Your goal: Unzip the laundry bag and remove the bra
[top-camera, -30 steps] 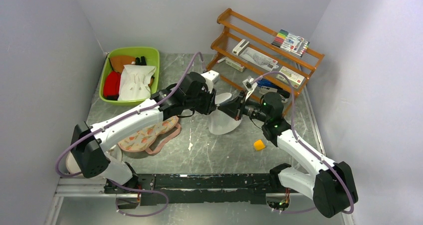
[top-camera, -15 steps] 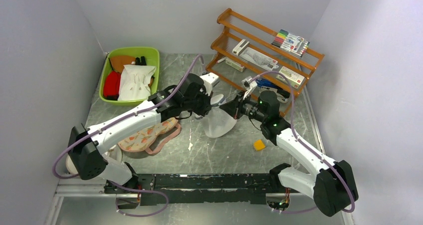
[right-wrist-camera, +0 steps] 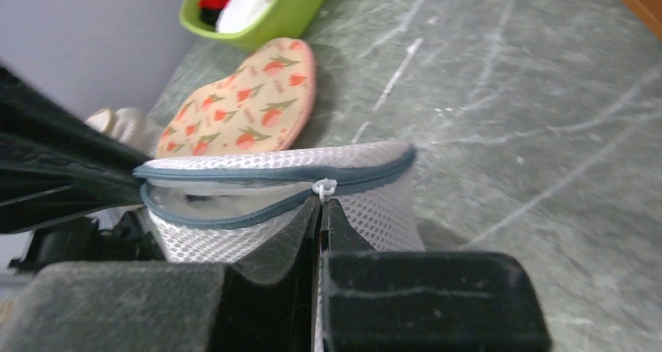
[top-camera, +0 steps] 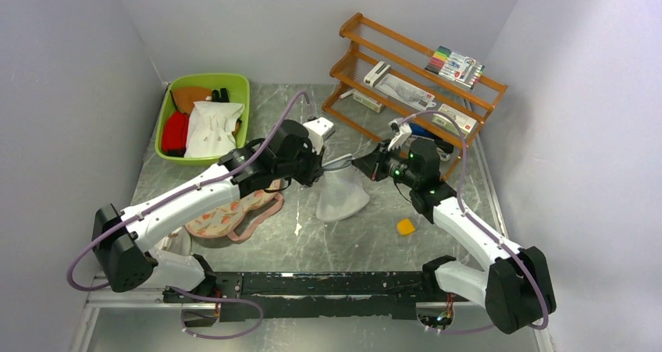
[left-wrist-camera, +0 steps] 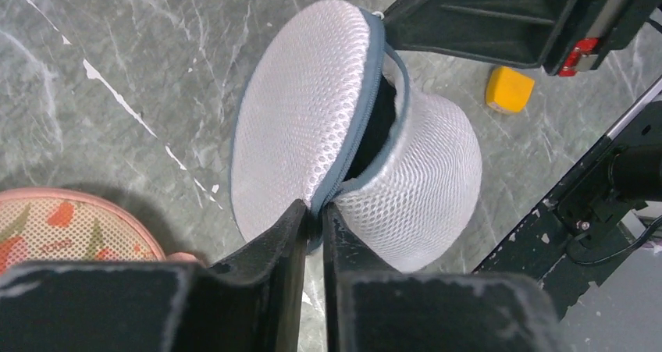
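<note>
The counter (top-camera: 312,243) was grey stone-patterned, shut in by pale bare walls (top-camera: 78,71) on three sides. A green basket (top-camera: 241,94) of cloths stood at its far left corner, a wooden rack (top-camera: 344,49) at the far right, a floral pad (top-camera: 226,215) near the left arm and a small yellow block (top-camera: 405,226) near the right arm.

The laundry bag (top-camera: 342,196) hung over the middle of the counter, between the two hands; whether its bottom touched the surface could not be told. The left hand (top-camera: 318,165) had its fingers pressed together on the dark zipper rim at the bag's unzipped end. The right hand (top-camera: 361,165) met the bag from the opposite side, pinching the white zipper pull (right-wrist-camera: 324,186). The zipper stood partly undone, the two mesh halves gaping; the gap looked dark inside from the left wrist, and what lay there could not be made out.
</note>
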Controlling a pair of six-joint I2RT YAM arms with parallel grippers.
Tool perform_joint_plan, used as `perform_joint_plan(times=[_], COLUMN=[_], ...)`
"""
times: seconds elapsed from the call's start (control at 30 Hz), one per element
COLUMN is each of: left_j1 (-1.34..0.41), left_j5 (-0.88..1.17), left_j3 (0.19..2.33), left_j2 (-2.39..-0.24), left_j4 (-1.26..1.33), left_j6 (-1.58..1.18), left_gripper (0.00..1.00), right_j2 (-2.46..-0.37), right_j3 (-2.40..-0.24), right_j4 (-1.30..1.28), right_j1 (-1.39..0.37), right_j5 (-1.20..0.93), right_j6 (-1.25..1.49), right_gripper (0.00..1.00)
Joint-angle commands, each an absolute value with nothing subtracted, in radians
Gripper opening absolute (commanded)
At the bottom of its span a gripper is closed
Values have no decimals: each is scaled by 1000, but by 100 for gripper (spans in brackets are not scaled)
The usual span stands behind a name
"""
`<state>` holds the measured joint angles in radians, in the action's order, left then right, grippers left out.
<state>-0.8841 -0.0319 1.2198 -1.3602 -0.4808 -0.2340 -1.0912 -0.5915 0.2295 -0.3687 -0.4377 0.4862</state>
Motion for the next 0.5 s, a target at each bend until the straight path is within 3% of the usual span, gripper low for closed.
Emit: perform_joint_plan(times=[0.0,0.27,0.47], left_j1=[-870,-846,-842], left_j5=[2,75,93], left_j3=[1228,1285,1334], left_j2=[-1341,-1344,-1414], left_j4=[-483,-456,-472], left_j6=[-258,-321,-318], left_gripper=[31,70,70], right_j2=[-1099,-1078,-1076], right_j3=[-570,-563,-565], right_j4=[409,463,475], right_j1=[-372,-399,-411], right_j5=[-665,-725,-742], right_j6=[488,478,475], right_gripper=[0,0,0])
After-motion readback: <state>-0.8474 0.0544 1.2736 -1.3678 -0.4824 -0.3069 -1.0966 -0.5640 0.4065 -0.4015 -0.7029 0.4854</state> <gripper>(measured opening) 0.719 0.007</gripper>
